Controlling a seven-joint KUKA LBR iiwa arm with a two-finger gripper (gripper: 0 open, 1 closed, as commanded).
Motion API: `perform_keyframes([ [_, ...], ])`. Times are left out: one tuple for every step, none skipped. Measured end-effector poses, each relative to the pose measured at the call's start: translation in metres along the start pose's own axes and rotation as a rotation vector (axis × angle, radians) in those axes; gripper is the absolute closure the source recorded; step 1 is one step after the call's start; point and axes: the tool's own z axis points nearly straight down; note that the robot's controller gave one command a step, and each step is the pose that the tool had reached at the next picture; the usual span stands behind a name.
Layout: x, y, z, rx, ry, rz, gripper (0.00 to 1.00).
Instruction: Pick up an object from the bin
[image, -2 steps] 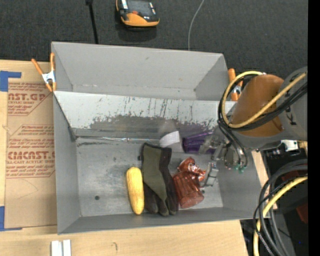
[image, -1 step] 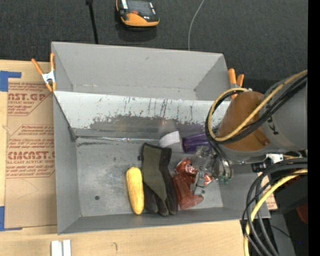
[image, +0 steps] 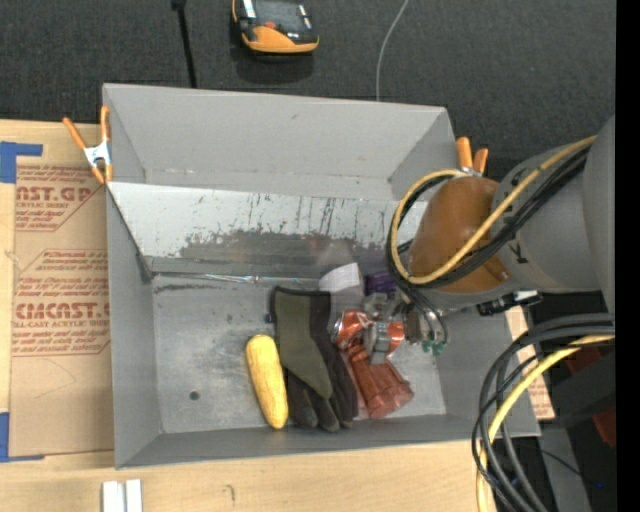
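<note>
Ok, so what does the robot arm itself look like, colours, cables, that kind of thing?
The arm is bulky and silver-grey. An orange-brown rounded cover wraps its wrist, with yellow and black cables looping around it. The gripper is small and metallic grey.

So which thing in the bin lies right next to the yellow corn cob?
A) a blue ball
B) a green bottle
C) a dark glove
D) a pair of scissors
C: the dark glove lies stretched out right alongside the yellow corn cob, both pointing much the same way.
</note>
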Motion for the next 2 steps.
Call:
perform_keyframes([
  [0.000,0.000,0.000,0.000,0.000,0.000,1.00],
  [0.009,-0.012,-0.183,0.003,0.030,0.020,1.00],
])
